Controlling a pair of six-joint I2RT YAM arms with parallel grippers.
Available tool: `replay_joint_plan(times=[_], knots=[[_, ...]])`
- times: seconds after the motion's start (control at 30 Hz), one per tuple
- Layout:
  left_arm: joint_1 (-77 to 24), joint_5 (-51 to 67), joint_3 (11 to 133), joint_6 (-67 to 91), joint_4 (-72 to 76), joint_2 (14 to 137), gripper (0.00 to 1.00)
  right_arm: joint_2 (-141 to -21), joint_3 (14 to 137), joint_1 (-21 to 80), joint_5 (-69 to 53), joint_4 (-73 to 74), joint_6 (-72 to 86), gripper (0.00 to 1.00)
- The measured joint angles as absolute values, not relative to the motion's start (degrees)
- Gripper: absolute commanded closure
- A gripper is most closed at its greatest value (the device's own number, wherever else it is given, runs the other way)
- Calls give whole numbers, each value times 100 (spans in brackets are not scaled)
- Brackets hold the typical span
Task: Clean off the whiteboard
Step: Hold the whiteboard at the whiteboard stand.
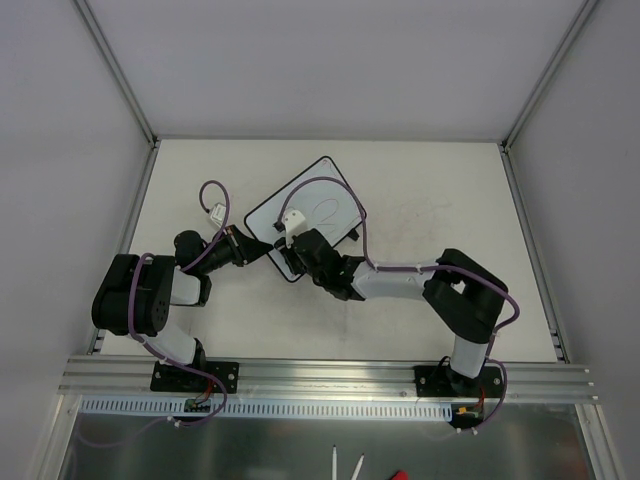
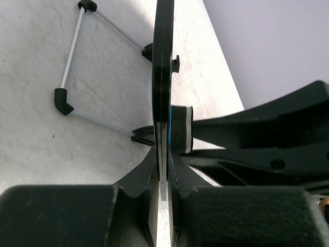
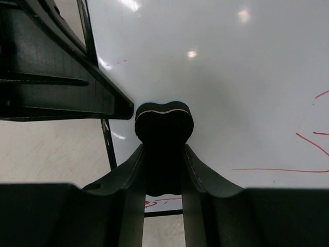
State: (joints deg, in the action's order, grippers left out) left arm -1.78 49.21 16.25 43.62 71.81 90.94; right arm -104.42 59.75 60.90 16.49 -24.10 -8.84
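The whiteboard [image 1: 318,201] stands tilted at mid-table, with thin red scribbles on its face [image 3: 308,139]. My left gripper [image 1: 262,249] is shut on the board's left edge; the left wrist view shows the board [image 2: 163,77] edge-on between the fingers. My right gripper [image 1: 300,250] is shut on the black bone-shaped eraser [image 3: 163,134], whose head is against the board's white face near its lower left corner, next to the left gripper's finger [image 3: 61,87]. The eraser also shows in the left wrist view [image 2: 181,128], against the board.
The board's wire stand with black feet [image 2: 62,100] rests on the white table [image 1: 440,190] behind the board. A white cable connector [image 1: 217,212] hangs by the left arm. Grey walls and metal posts enclose the table.
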Motion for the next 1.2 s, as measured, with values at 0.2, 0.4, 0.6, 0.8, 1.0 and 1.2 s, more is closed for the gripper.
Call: replay_joint_plan(times=[0.2, 0.4, 0.6, 0.8, 1.0, 1.2], knots=[[-178, 4923, 1625, 4346, 7175, 9091, 100, -10427, 5712, 6204, 1769, -2829, -797, 100], [-178, 4925, 1625, 4342, 7170, 9076, 100, -10418, 5518, 6241, 1890, -3146, -685, 100], [-187, 4930, 1625, 4329, 7170, 9072, 100, -10298, 5142, 6189, 1879, -3406, -471, 100], [-189, 4921, 1625, 4324, 7170, 9072, 100, -10173, 4941, 5863, 1500, -3422, -154, 100], [-189, 4877, 1627, 4324, 7177, 9070, 100, -10162, 4952, 5485, 1033, -3391, 161, 100], [-187, 4827, 1627, 4327, 7181, 9061, 100, -10197, 5087, 5166, 849, -3223, 473, 100]])
